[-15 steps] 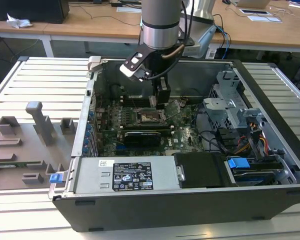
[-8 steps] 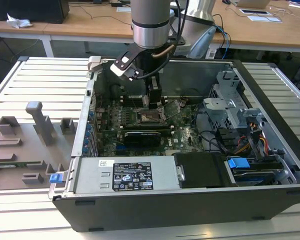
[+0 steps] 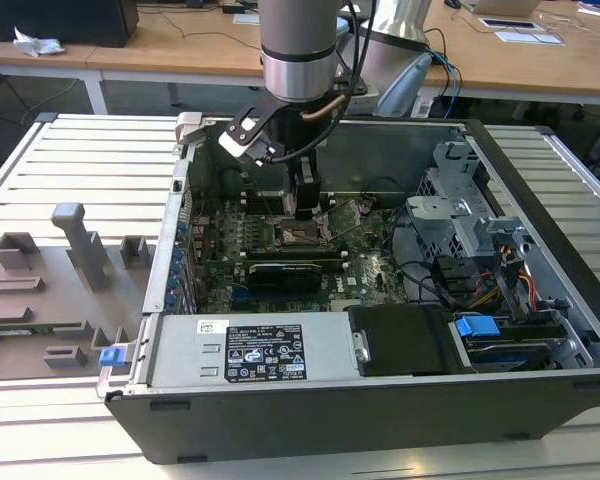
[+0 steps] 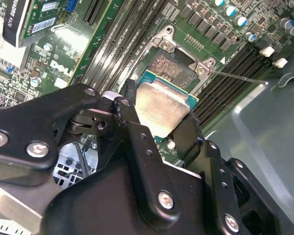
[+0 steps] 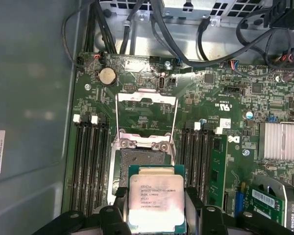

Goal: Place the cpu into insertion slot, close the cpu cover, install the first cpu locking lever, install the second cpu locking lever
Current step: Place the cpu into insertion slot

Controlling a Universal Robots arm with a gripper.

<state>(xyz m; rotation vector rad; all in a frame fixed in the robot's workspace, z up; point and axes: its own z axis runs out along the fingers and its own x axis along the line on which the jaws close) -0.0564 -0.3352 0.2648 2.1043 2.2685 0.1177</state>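
While the gripper pinches the cpu by two opposite edges, the chip lies flat, metal top up, edges parallel to the insertion slot partly under it, near the exterior view's centre; the cpu cover stands open.

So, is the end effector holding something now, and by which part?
Yes: the end effector holds the small square cpu with the silver-grey metal top, its fingers pressing two opposite side edges.
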